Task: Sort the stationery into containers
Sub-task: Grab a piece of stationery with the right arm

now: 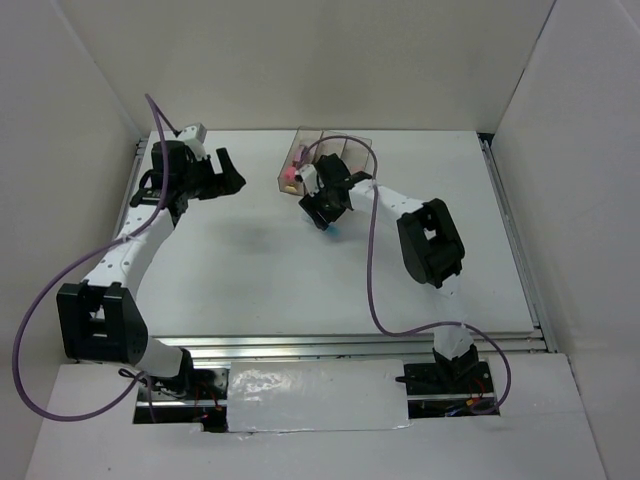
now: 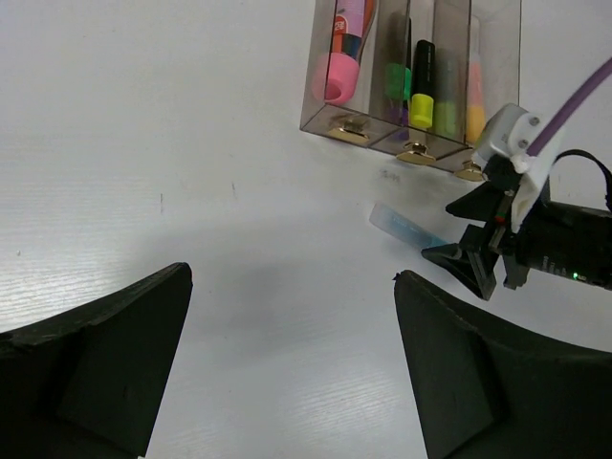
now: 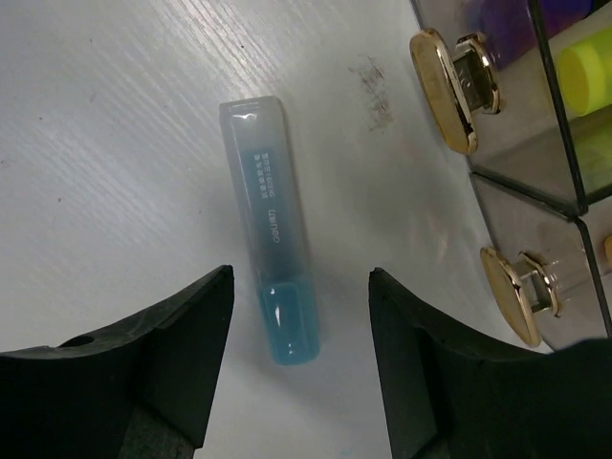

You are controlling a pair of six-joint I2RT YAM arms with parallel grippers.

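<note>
A light blue highlighter (image 3: 273,239) lies flat on the white table, its darker blue end between my right gripper's (image 3: 298,287) open fingers; it also shows in the left wrist view (image 2: 406,227) and as a blue spot in the top view (image 1: 331,229). The right gripper (image 1: 325,210) hovers just over it, in front of the three joined smoky bins (image 1: 335,153). The bins (image 2: 416,143) hold pink, green, yellow and black-bodied pens (image 2: 421,84). My left gripper (image 1: 228,172) is open and empty, at the back left (image 2: 292,277).
White walls enclose the table on three sides. Gold clasps (image 3: 454,91) stick out of the bins' near ends, close behind the blue pen. A purple cable (image 1: 372,260) loops over the right arm.
</note>
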